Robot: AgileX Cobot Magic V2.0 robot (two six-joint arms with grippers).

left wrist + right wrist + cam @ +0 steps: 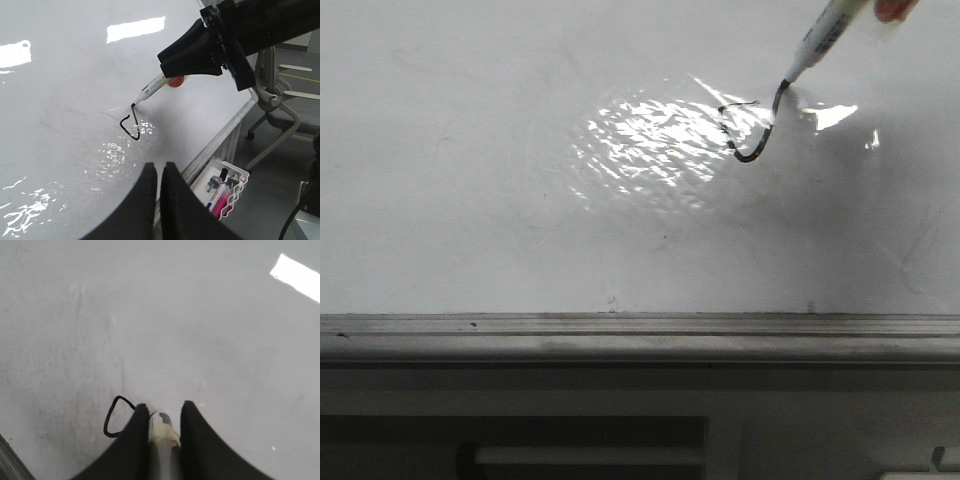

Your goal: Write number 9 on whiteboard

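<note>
Ink is going down toward the far right corner of the whiteboard (470, 120), where the right fingers (161, 426) are clenching a marker pen (825, 35) slanted so its tip closes the number 9 (748, 128), while the left fingers (159, 200) are hanging pressed together, empty.

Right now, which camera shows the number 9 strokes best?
The front view: the number 9 lies unobstructed, loop open, though glare washes its left. The left wrist view shows it smaller and oblique. In the right wrist view the right claw hides its right part.
</note>
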